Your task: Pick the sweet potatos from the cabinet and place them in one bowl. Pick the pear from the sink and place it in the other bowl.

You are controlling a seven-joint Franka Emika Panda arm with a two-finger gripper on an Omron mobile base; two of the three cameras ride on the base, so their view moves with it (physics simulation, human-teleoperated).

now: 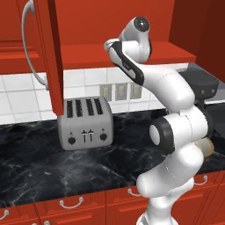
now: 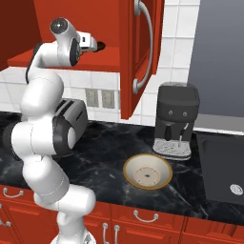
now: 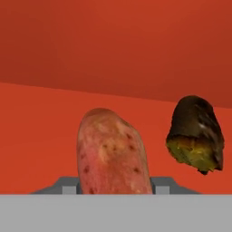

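Sweet potatoes come first, and we judge this to be the grasp of the first one. Our arm reaches up into the open cabinet, the hand sitting just above its red shelf in the right base view. In the hand view the reddish tuber lies right at the fingers, whose grey tips flank its near end on both sides, so we read the fingers as clenched on it, or very nearly so; the exact contact is hidden below the edge of that view.

The tuber is oblong, pinkish-red with pale blotches and small dark specks, and lies on the shelf, pointing toward the cabinet's back. The dark tuber sits near it to the right in that view, apart from it, brown-black with a yellow-green cut patch low on its face.

Next, we think, comes a lift and a straight pull back out of the cabinet, keeping clear of the open door and of the dark tuber beside it. Then the arm must swing down to the cream bowl, which waits on the black worktop in front of the coffee machine. The toaster stands below the cabinet, so the descent should pass to its side.
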